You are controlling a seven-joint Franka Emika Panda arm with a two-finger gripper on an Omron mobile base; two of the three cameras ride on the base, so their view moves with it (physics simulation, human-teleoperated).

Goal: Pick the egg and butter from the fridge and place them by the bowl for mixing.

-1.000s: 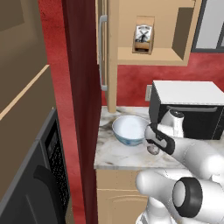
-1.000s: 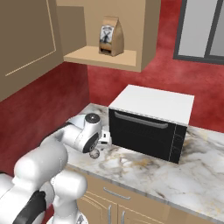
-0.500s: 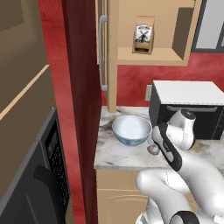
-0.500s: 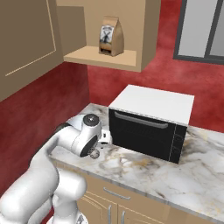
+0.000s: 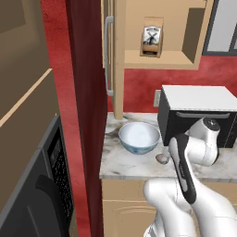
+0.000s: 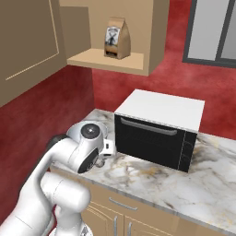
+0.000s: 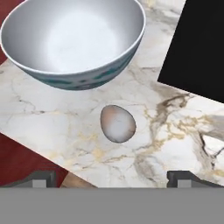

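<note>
1. The egg (image 7: 117, 123) now lies on the marble tabletop (image 7: 183, 144), just beside the bowl (image 7: 74, 41) and apart from it, between the bowl and the black microwave (image 5: 196, 115). In the left base view it is the small lump (image 5: 162, 159) at the bowl's (image 5: 139, 137) right.
2. The fingers (image 7: 111, 177) are spread wide and released, holding nothing; their tips sit at either side of the egg in the hand view, clear of it.
3. Over the last second the arm has pulled up and back: in the left base view the hand, which was low over the egg, now stands farther right, in front of the microwave. The egg has stayed where it was put.
4. By my reading, the egg's half of the job is done: it rests by the bowl, still and unrolled.
5. The butter is yet to be brought. The next move probably calls for the base to turn toward the fridge, so the arm should clear the bowl's rim and the microwave front as it withdraws.
</note>
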